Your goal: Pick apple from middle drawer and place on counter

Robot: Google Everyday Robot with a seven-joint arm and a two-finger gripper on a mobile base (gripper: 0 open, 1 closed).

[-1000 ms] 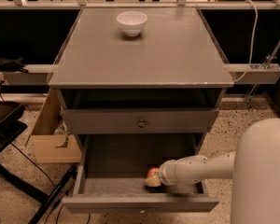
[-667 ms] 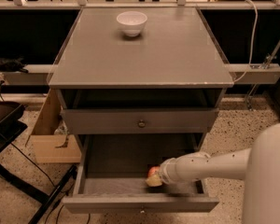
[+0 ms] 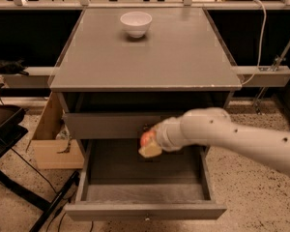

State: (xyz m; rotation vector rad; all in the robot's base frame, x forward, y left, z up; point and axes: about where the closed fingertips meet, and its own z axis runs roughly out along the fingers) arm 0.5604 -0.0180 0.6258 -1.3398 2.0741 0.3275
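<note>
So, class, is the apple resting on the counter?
No, the gripper holds the apple above the open middle drawer, below the counter, where only a white bowl sits.

Dim warm overhead light is reaching you: counter (image 3: 150,62) glowing evenly, bowl (image 3: 136,22) shadowing its near side, gripper (image 3: 149,147) clasping the apple (image 3: 145,138) over the shadowed middle drawer (image 3: 145,210).
</note>
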